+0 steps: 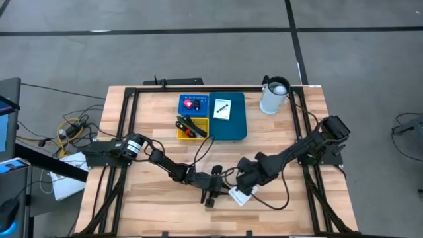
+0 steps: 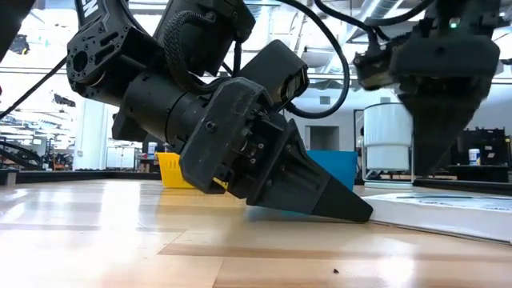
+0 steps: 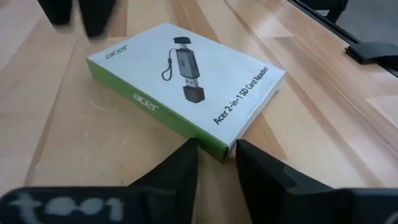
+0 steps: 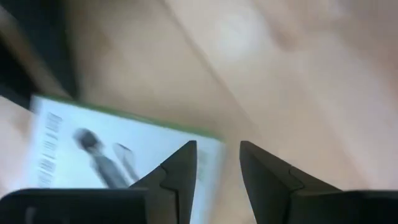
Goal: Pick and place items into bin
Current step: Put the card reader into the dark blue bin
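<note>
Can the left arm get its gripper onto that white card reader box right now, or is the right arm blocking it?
Probably yes. The left gripper sits low at the corner of the white box, fingers apart, with nothing between them and the box. The right gripper hovers over the far end, so it crowds the box but leaves this corner free.

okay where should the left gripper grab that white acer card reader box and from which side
Pinch the box at its nearest corner, thin edge between the fingers, coming in low along the table. It lies flat, too broad to span across, and the left gripper already straddles that corner. The right gripper hovers at the opposite side.
</note>
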`<state>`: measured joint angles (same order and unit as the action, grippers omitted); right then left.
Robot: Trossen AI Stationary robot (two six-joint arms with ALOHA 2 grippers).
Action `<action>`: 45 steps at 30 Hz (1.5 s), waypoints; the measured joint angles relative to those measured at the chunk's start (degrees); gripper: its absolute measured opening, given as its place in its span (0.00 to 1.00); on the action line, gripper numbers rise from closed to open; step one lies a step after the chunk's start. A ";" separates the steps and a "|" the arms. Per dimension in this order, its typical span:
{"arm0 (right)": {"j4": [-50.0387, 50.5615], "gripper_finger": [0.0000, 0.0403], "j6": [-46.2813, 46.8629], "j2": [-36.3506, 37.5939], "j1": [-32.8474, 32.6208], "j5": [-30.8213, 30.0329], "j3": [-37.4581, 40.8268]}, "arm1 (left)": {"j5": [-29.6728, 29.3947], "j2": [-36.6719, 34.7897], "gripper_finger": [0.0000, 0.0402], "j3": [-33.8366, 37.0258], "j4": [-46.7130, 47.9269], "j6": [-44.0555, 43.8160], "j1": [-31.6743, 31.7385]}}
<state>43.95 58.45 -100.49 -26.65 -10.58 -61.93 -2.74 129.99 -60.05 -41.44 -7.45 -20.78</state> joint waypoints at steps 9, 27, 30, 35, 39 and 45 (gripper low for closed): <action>23.04 0.29 7.37 0.05 -1.39 4.68 -7.67 | 0.07 0.02 0.24 0.05 -0.15 -0.36 -0.02; -3.46 0.29 13.57 0.09 -2.87 12.20 6.71 | -0.61 0.10 0.24 0.11 -0.82 -0.82 -0.09; -4.26 0.29 13.11 -0.03 -2.87 12.04 6.24 | -0.69 0.09 0.24 0.11 -0.88 -0.80 -0.11; -5.00 0.29 12.47 -0.24 -3.04 12.51 5.13 | -0.66 0.07 0.24 0.17 -0.98 -0.59 -0.22; -4.87 0.29 11.96 -0.24 -3.11 12.82 4.44 | -0.63 0.04 0.24 0.17 -0.98 -0.40 -0.22; -3.93 0.29 10.98 -0.24 -3.11 12.84 3.00 | -0.78 0.02 0.24 0.21 -0.97 -0.36 -0.22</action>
<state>40.02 69.43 -100.73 -29.76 2.26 -58.93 -3.52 130.02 -59.84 -42.41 -7.81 -20.99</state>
